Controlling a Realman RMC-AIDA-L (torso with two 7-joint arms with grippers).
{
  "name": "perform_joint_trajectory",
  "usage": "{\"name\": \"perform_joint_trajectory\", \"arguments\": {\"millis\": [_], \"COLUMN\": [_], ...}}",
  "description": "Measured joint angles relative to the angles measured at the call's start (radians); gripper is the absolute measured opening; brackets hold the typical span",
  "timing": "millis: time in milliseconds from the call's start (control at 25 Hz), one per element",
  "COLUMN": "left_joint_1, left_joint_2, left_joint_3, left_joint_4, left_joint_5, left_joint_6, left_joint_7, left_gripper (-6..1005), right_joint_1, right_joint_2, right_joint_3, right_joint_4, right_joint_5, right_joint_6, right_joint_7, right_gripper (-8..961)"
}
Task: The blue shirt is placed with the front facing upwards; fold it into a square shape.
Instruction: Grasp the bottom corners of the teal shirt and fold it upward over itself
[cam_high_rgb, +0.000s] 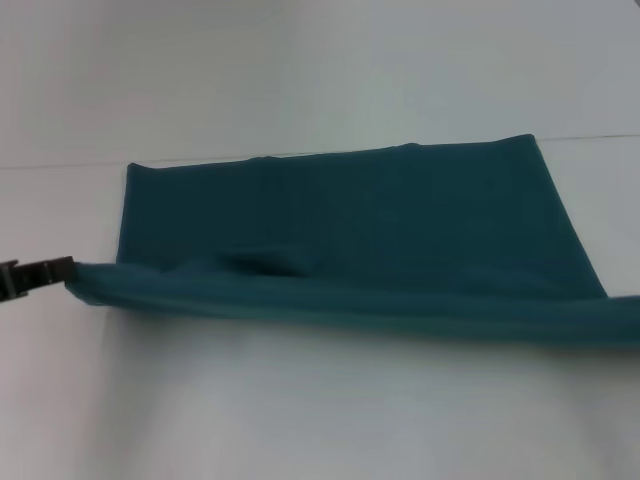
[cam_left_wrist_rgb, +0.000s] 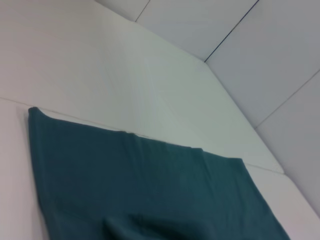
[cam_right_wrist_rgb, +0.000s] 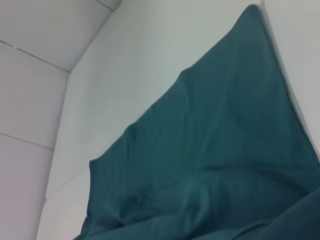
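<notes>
The white desk (cam_high_rgb: 300, 420) fills nearly everything I can see, running back to a pale wall (cam_high_rgb: 300, 60) with thin seams in it. Spread across the middle of the desk is the shirt (cam_high_rgb: 350, 230), a wide dark teal band with no print or collar showing. Its far edge lies flat and fairly straight; its near edge is a thick rolled fold that is held up well above the desk, running from the left side all the way past the right edge of the head view. A small dark dimple puckers the cloth just behind that fold, toward the left. From both wrist views, only the cloth, the desk and the wall panels show.

At the left end of the fold, the left gripper (cam_high_rgb: 66, 270) comes in from the side, its dark tip touching the corner of the cloth; it looks pinched onto that corner. The right gripper is out of sight, holding the other end of the fold.
</notes>
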Motion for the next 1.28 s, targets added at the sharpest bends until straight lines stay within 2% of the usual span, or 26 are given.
{"name": "perform_joint_trajectory", "arguments": {"millis": [200,440,600,720,880,1280], "left_joint_1": [-0.077,-0.253,-0.377,-0.428,-0.443,-0.459], "left_joint_2": [0.020,0.081,0.130,0.138,0.134,0.135], "left_joint_3": [0.006,0.014,0.026,0.028,0.029,0.033], "left_joint_4": [0.079,0.327,0.519,0.594,0.608,0.646], "left_joint_5": [0.006,0.027,0.066,0.102,0.109,0.110], "left_joint_6": [-0.074,-0.248,-0.398,-0.500,-0.586,-0.707], "left_joint_7": [0.007,0.056,0.101,0.115,0.116,0.119], "left_gripper": [31,31,31,31,31,32], "right_joint_1": [0.076,0.214,0.303,0.347,0.392,0.460], "right_joint_2": [-0.023,-0.095,-0.143,-0.164,-0.172,-0.166], "right_joint_3": [0.035,0.043,0.011,-0.033,-0.075,-0.122], "right_joint_4": [0.050,0.204,0.295,0.351,0.393,0.456], "right_joint_5": [0.005,0.007,-0.001,-0.002,-0.002,-0.002], "right_joint_6": [0.081,0.228,0.351,0.440,0.544,0.716], "right_joint_7": [-0.002,-0.019,-0.023,-0.024,-0.023,-0.026], "right_gripper": [41,41,41,41,41,41]}}
